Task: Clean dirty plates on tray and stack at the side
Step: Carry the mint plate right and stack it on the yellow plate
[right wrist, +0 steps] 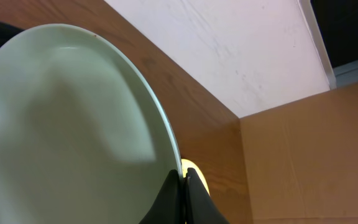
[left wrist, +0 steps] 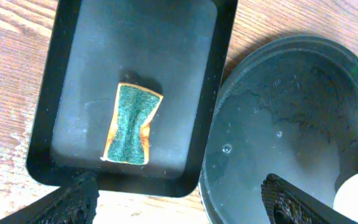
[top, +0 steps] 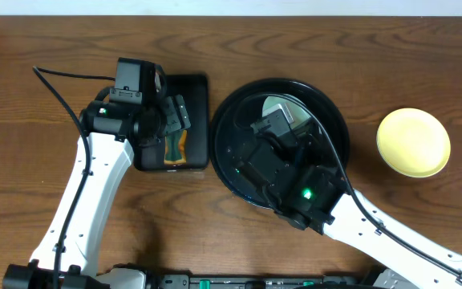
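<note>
Right hand [right wrist: 183, 186], nearest the lens, is closed on the rim of a pale mint plate [right wrist: 67, 137]. Only a narrow strip of the edge lies between the jaws, and the plate stands tilted above the round black tray [top: 339, 112]. The overhead view shows most of the plate hidden under the arm. A yellow plate [top: 413, 143] rests on the bench [top: 423, 48] to the right, well apart from the tray. No third plate can be made out.

Left hand [left wrist: 180, 196] hangs with jaws wide and nothing held, above the near edge of the small rectangular tray [left wrist: 142, 43], where the sponge [left wrist: 131, 124] lies flat. A film of water appears to cover the round tray's floor.

Hazards, as judged:
- Slip: an edge pinch on a smooth, possibly wet rim gives little hold, so a quick swing toward the yellow plate could let the plate pivot or drop.
- Strike: carried low, the tilted plate may clip the tray's raised rim.
- Poor stack: released off-centre or at an angle, it could slide off the yellow plate or push it along the bench.
- Missed cleaning: the plate's smeared face cannot be checked, so stacking now may leave residue.
</note>
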`<state>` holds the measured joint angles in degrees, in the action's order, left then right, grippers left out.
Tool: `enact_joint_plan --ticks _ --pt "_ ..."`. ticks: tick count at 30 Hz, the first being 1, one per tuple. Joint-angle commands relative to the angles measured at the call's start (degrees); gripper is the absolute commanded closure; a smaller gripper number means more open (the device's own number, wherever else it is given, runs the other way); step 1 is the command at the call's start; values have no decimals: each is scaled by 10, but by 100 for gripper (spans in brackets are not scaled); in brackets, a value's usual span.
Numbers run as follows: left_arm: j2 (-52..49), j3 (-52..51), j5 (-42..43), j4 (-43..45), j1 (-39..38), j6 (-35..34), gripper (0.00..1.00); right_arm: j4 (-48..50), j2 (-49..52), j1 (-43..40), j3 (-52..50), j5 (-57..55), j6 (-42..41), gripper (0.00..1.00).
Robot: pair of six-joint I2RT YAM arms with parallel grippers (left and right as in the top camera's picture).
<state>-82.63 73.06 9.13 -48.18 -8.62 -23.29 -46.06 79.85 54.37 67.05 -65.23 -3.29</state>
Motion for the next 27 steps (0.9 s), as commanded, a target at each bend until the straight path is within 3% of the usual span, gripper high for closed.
enact_joint_plan --ticks 1,6,10,14,17,22,27 --pt "-1 9 5 -2 3 6 15 0 -8 -2 3 -19 -37 99" --pt "-1 9 5 -2 3 6 15 -19 -9 -71 3 78 -183 99" --pt "-1 9 5 -2 3 6 15 -53 -29 -203 3 264 -320 99" --pt "-1 9 5 -2 3 6 15 -38 -57 -382 3 497 -323 99" --pt "-1 9 5 -2 3 6 15 -35 -63 -521 3 612 -293 99" --pt "-1 9 5 -2 3 6 15 -50 -40 -715 3 666 -259 99" --pt "-1 9 5 -2 3 6 15 -48 15 -835 3 672 -247 99"
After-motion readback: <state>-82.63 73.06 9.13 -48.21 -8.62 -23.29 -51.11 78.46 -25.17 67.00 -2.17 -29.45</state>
